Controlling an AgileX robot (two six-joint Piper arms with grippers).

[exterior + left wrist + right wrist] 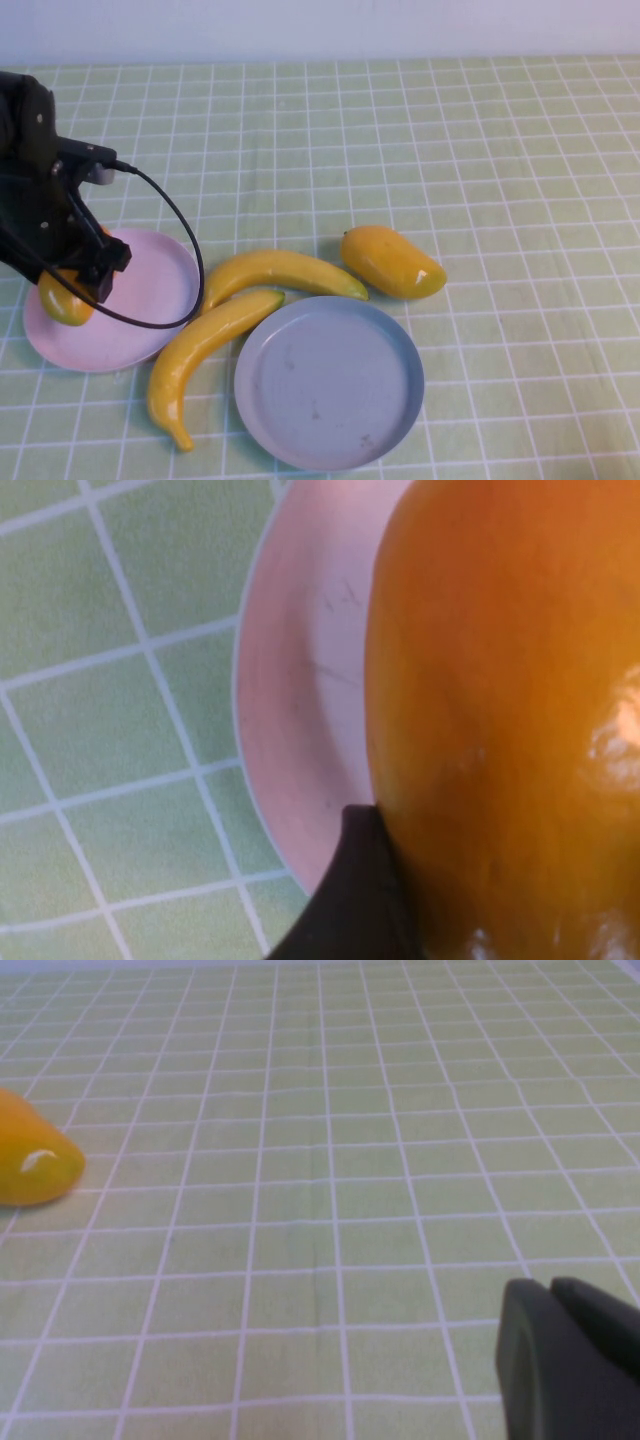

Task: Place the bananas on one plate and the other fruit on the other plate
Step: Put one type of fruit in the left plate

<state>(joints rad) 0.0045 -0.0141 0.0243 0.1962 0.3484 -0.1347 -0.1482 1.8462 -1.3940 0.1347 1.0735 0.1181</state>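
Gripping mango [62,297], left gripper [75,275] jaws.

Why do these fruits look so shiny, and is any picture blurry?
High view: soft glare on the free mango; left end effector holds another over the pink plate. Left wrist view: that mango fills the right of the frame, blurred. Right wrist view: right end effector is soft-edged.

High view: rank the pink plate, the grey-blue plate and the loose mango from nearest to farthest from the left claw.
1. Pink plate, directly under the left claw, which grips a mango.
2. Grey-blue plate, near centre, front.
3. Loose mango, farthest right.
Right claw: shown only by its wrist view.
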